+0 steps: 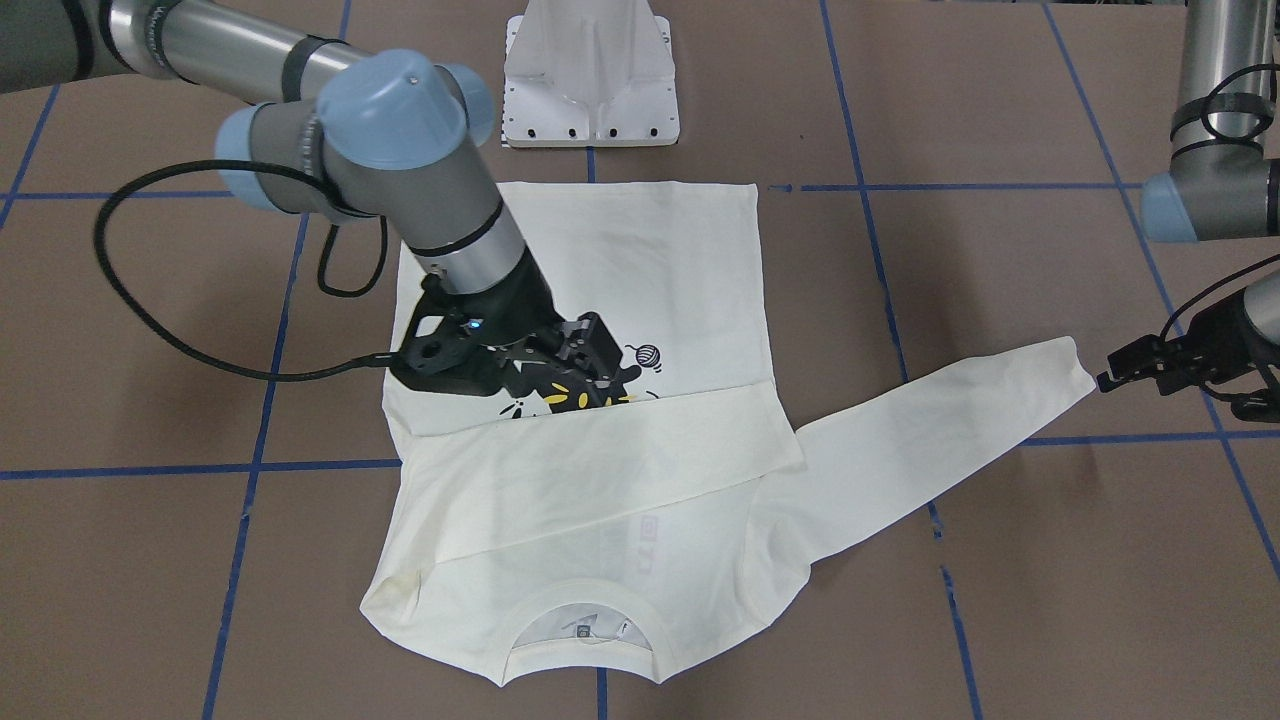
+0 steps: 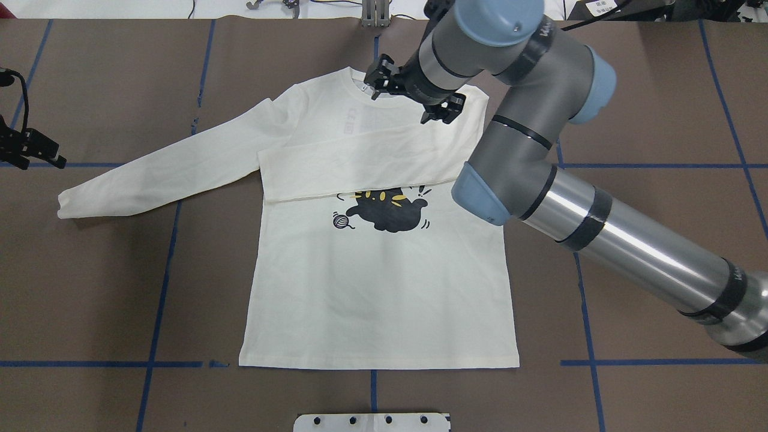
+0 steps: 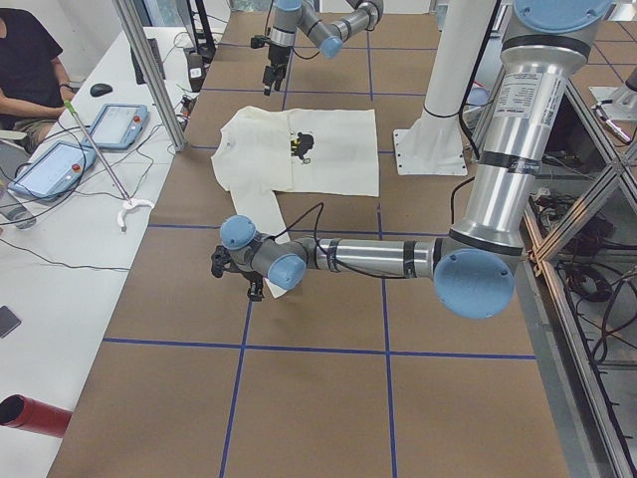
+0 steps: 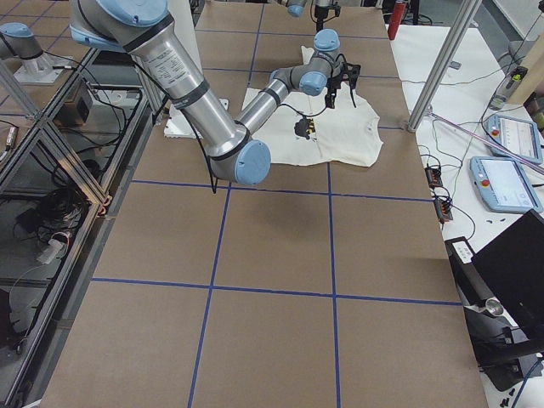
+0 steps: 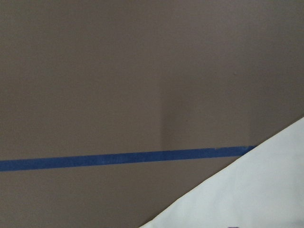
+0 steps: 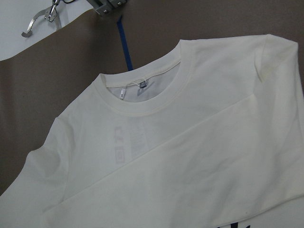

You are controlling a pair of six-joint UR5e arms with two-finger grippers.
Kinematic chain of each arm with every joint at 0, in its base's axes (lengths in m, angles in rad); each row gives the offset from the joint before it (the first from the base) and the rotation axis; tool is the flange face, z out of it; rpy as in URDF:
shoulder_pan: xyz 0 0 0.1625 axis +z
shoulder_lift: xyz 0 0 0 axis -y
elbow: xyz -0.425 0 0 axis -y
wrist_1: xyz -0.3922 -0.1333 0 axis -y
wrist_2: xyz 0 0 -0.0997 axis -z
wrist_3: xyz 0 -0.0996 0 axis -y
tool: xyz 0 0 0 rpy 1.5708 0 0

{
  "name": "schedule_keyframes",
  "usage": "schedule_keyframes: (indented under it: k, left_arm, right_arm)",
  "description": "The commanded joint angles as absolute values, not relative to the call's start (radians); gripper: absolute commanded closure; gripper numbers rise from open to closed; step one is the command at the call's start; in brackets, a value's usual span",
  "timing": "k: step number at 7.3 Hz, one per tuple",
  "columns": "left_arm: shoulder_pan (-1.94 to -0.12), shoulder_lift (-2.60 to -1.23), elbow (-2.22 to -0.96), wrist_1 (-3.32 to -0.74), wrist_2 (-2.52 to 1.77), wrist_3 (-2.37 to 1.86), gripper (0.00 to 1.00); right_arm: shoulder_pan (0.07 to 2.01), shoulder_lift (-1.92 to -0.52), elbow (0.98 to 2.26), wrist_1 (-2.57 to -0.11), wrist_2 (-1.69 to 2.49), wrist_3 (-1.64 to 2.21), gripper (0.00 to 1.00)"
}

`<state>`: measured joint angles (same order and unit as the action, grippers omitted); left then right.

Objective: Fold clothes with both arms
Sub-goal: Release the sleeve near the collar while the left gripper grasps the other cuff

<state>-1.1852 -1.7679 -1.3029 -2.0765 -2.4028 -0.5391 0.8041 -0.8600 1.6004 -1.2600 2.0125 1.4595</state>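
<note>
Overhead, right arm (image 2: 600, 228) across T-shirt (image 2: 378, 300); white pedestal (image 1: 590, 80) near its hem.

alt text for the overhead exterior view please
A cream long-sleeved T-shirt with a black cat print lies front up on a brown table, one sleeve folded across its chest, the other stretched out left. The right gripper hangs over the collar; the left gripper sits near the outstretched cuff.

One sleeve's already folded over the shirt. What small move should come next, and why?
Probably the left gripper edging in to pinch the cuff just beside it: that sleeve lies stretched out flat, while the other sleeve is already folded across the chest.
</note>
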Motion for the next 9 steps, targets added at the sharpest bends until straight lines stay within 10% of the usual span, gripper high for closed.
schedule_keyframes:
  k: [1,9]
  left_arm:
    - [-1.177,-1.760,-1.284,-2.085,-2.401,-0.535,0.37]
    - [-1.115,-1.758,-1.279,-2.082,-2.396,-0.540,0.47]
  right_arm:
    - [0.824,-0.928,1.682,-1.267,2.026,1.445,0.00]
    - [0.825,-0.950,1.692,-1.267,2.026,1.445,0.00]
